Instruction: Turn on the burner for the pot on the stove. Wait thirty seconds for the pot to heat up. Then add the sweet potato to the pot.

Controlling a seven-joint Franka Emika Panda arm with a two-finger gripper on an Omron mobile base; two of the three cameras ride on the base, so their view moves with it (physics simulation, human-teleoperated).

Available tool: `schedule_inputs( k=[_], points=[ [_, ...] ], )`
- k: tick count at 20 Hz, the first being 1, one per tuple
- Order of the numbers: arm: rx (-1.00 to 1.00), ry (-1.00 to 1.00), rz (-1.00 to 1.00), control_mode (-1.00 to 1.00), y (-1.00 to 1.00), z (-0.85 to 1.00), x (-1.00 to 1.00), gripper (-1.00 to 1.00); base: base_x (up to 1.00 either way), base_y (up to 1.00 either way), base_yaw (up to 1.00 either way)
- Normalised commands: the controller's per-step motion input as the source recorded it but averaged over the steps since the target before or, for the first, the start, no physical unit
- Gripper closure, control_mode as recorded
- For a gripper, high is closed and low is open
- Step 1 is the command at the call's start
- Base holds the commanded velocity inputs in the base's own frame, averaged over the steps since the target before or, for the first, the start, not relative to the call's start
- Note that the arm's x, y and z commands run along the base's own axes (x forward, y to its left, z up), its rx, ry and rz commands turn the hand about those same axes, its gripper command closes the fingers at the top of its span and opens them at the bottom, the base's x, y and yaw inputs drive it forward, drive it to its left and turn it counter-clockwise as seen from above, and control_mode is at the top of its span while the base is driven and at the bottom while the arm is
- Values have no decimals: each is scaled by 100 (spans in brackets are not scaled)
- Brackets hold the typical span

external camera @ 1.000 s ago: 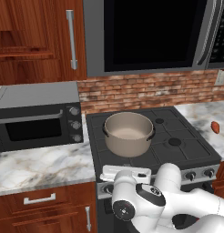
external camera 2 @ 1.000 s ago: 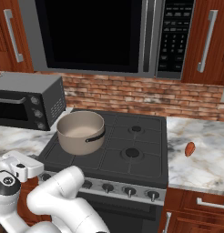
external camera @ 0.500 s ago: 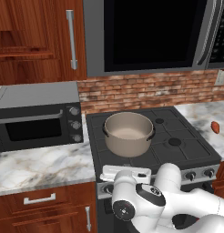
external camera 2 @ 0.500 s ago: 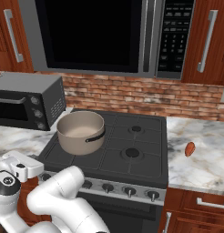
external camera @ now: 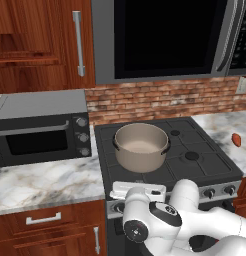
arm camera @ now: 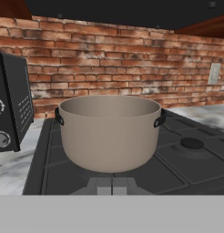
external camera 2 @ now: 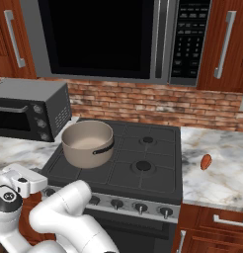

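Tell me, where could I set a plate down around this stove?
Bare marble lies left of the stove, in front of the toaster oven, and right of it around the sweet potato. The stove's front-left corner is crowded by the pot.

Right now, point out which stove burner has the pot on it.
The front-left burner: the pot covers it, nearest the toaster oven. The other burners show bare round black caps.
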Motion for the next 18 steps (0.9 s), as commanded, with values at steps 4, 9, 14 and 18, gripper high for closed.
schedule_inputs(
  k=[4,9,14,18],
  points=[
    [0,0,0,-100,0,0,0,100,0,0,0],
    [0,0,0,-100,0,0,0,100,0,0,0],
    [0,0,0,-100,0,0,0,100,0,0,0],
    [0,0,0,-100,0,0,0,100,0,0,0]
  ],
)
